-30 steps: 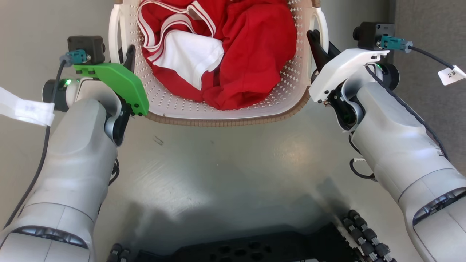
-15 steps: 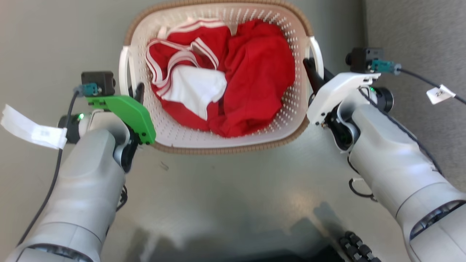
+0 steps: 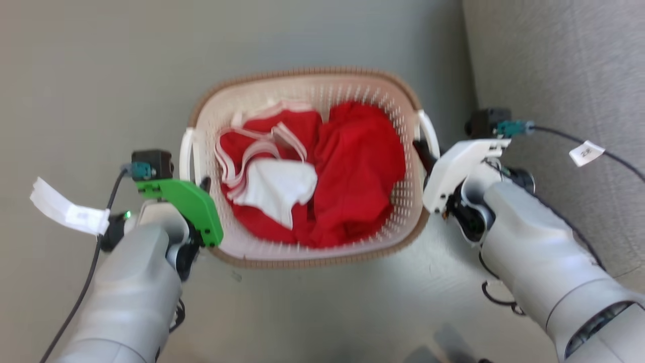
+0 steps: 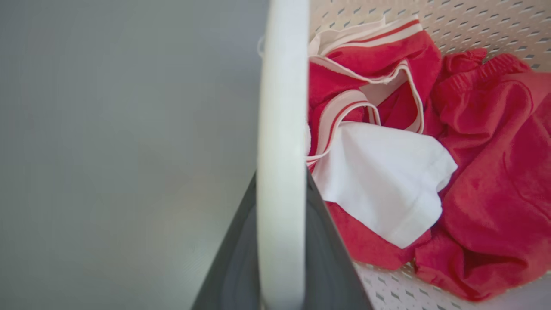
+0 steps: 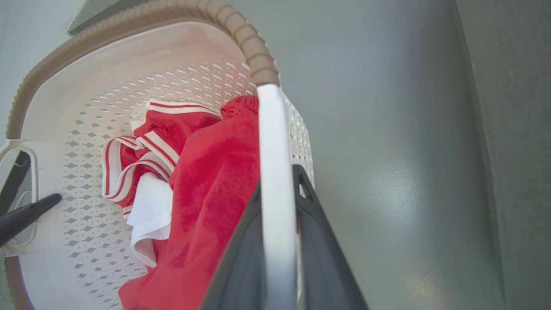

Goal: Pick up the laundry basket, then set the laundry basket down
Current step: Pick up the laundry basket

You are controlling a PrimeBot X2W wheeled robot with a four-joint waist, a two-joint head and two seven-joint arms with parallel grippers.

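The laundry basket, cream with a brown rim, holds red clothes and a white piece. My left gripper is shut on the basket's left white handle. In the left wrist view its dark fingers clamp that handle from both sides. My right gripper is shut on the right white handle. The right wrist view shows this gripper pinching the handle. Whether the basket's base touches the floor is hidden.
Smooth grey floor surrounds the basket. A textured grey surface runs along the right side, close to my right arm. Cables with white tags hang from both wrists. The left gripper's fingertip shows through the far handle.
The whole head view has shifted: basket and arms now look smaller and lower in frame, and the robot's dark base has left the picture. Both grippers keep their hold on the handles.
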